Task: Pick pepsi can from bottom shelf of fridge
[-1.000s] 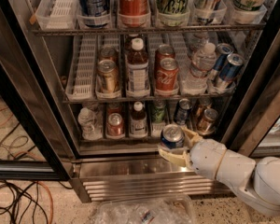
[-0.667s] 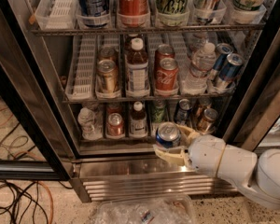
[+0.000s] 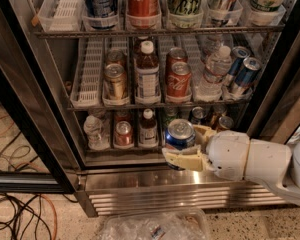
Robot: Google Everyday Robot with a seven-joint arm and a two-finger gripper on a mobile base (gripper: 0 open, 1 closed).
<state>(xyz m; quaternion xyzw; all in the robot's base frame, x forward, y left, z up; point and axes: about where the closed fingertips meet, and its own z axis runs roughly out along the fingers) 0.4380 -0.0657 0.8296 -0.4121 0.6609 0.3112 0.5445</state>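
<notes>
The fridge (image 3: 50,104) stands open, its wire racks full of drinks. My gripper (image 3: 186,145) reaches in from the right on a white arm and is shut on the pepsi can (image 3: 179,134), a dark blue can with a silver top and pull tab. One cream finger (image 3: 186,160) lies in front of the can, the other (image 3: 204,131) behind it. The can is held upright at the front edge of the bottom shelf (image 3: 115,148), above the steel sill.
On the bottom shelf stand a clear bottle (image 3: 94,129), a red can (image 3: 123,133), a brown bottle (image 3: 148,127) and several cans behind my gripper. The rack above holds Coca-Cola cans (image 3: 178,80). A louvred steel base (image 3: 180,196), cables (image 3: 20,216) and a plastic bag (image 3: 155,226) are below.
My gripper has drawn the pepsi can leftward and out toward the front of the bottom shelf. The can now sits clear of the cans behind it.
</notes>
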